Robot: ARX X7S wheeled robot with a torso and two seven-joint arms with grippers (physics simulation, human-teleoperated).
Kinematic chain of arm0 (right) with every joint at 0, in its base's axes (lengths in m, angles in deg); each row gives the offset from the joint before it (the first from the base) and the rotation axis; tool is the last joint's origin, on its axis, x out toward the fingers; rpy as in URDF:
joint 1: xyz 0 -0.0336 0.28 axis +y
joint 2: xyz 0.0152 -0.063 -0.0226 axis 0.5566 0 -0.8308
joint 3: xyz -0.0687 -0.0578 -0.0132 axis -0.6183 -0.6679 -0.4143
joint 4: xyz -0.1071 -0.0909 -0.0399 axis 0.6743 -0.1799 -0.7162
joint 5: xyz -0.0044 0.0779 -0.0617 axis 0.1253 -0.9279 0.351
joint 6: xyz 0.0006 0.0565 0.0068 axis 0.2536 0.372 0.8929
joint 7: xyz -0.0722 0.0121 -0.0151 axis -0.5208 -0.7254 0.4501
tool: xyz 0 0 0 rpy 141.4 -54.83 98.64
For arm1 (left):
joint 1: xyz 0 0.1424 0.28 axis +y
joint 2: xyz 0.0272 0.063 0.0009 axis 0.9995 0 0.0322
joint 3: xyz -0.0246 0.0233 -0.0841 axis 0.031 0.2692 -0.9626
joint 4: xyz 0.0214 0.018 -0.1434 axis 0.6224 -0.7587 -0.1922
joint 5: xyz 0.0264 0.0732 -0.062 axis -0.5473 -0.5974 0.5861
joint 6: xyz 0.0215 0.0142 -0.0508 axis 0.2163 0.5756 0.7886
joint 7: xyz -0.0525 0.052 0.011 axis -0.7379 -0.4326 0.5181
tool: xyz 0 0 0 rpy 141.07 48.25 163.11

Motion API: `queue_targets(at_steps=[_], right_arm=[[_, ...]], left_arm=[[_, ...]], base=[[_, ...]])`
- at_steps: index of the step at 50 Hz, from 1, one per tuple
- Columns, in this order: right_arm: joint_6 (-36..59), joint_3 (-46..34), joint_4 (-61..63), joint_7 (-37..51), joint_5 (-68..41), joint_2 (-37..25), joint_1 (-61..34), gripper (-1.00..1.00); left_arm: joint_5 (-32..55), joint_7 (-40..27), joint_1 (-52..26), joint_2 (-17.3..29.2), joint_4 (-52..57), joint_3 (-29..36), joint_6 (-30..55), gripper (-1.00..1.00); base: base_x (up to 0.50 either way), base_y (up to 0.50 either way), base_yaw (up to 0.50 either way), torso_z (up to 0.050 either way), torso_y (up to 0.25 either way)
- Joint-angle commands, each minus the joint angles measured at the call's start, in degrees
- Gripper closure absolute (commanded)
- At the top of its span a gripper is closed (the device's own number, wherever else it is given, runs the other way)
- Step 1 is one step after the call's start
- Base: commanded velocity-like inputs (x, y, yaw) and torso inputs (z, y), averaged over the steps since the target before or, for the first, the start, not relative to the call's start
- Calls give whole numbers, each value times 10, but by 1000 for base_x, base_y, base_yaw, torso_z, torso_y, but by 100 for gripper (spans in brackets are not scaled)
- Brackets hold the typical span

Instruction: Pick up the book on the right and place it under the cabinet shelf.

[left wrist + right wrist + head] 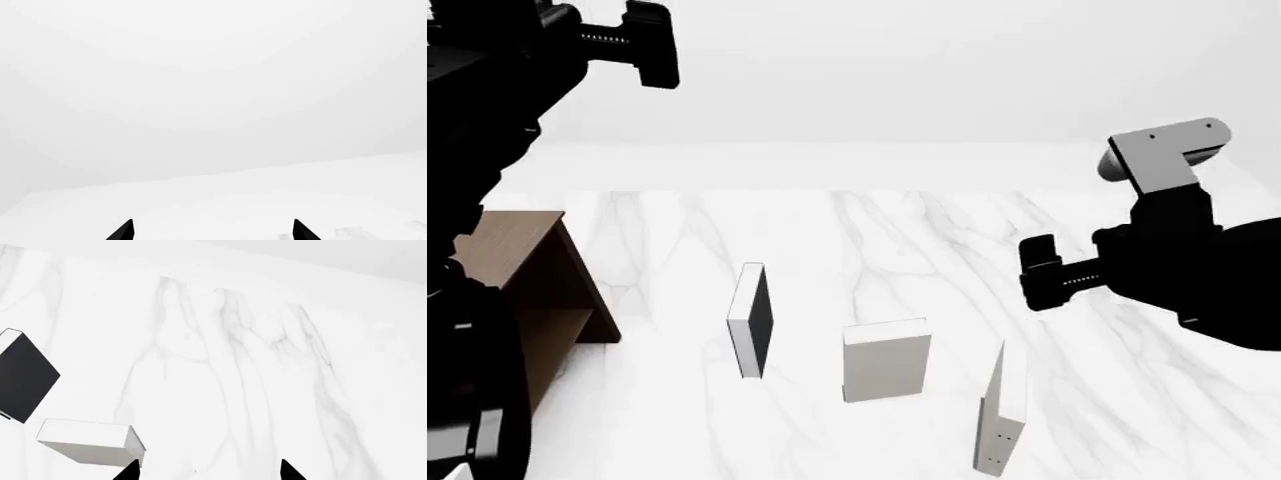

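Head overlooks table; right wrist shares it.

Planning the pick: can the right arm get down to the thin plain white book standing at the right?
Probably yes. The right gripper hovers open above the marble table, and nothing lies between it and the thin white book; the grey book stands apart.

White tabletop with grey marble veining, dark brown cabinet shelf, plain pale grey book, white book with black face, black fingers

Left gripper raised high, fingers apart — right gripper lower, fingers apart.
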Motion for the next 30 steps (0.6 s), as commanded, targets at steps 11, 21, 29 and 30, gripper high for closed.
queue_targets(at_steps=[11, 21, 29, 30], right_arm=[[-40, -36, -13, 80, -99, -7, 70, -100], [-63, -48, -32, 58, -71, 3, 84, -100], [-77, -64, -53, 33, -38, 13, 84, -100], [-79, -65, -57, 30, -34, 15, 83, -100]], left_arm=[[6, -5, 24, 3, 14, -5, 0, -100], [8, -6, 32, 4, 17, -4, -1, -100], [9, -6, 35, 5, 18, -3, -1, -100], [9, -6, 35, 6, 18, -3, -1, -100]], base=[[0, 0, 0, 0, 0], [0, 0, 0, 0, 0], [0, 0, 0, 0, 0], [0, 0, 0, 0, 0]])
